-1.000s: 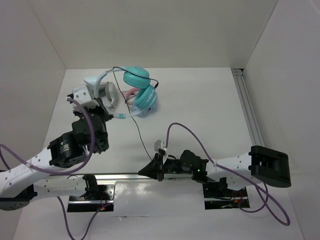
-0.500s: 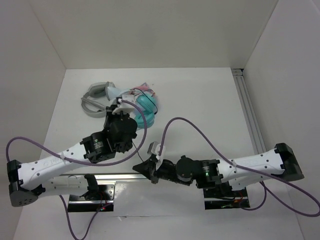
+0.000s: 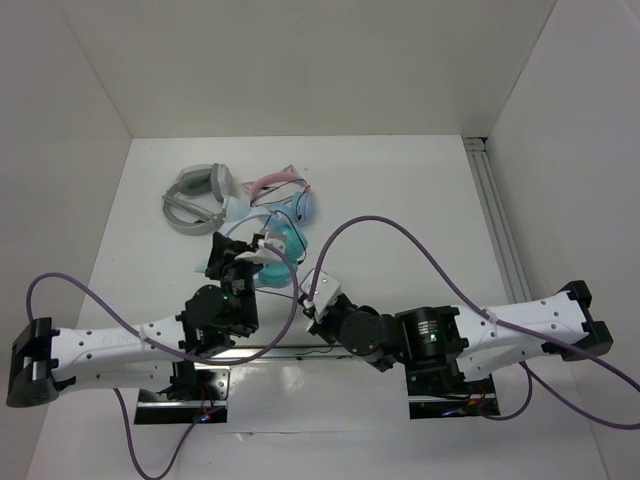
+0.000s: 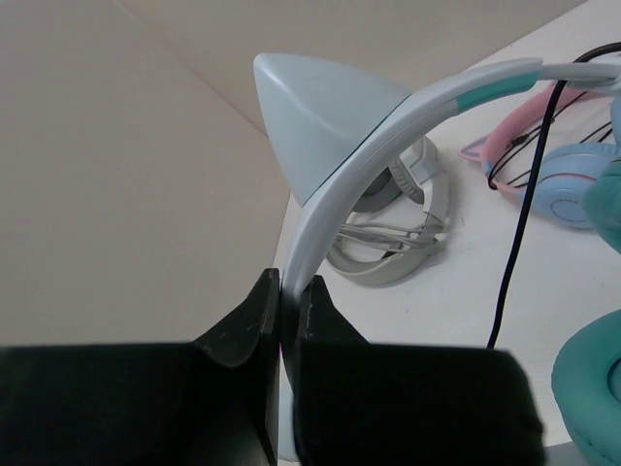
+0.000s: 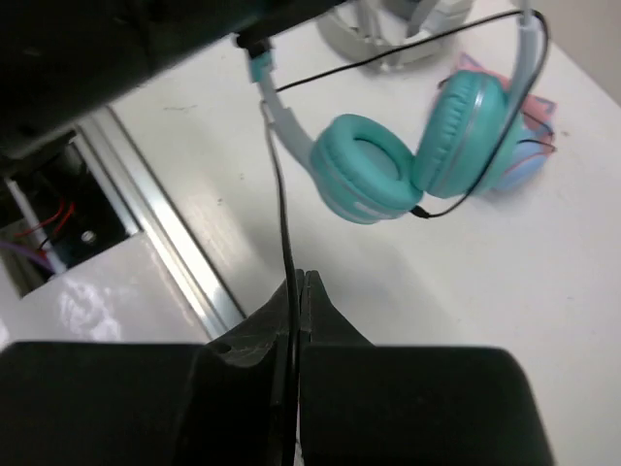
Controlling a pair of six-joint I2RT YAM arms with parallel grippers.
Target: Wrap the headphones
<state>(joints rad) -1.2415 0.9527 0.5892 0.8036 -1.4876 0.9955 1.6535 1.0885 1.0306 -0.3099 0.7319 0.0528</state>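
The headphones have teal ear cups and a pale blue headband with a cat ear. They hang well above the table near the middle front. My left gripper is shut on the headband, seen from above with the gripper left of the cups. The thin black cable runs from the cups down into my right gripper, which is shut on it. From above, that gripper sits just right of and nearer than the cups.
Grey-white headphones lie at the back left, with the same pair behind the headband. Pink-band blue-cup headphones lie beside them. A metal rail lines the right wall and another rail the near edge.
My left gripper has carried the teal headphones from the back toward the near edge, uncovering the grey and pink pairs. The right arm has swung round, still holding the cable.
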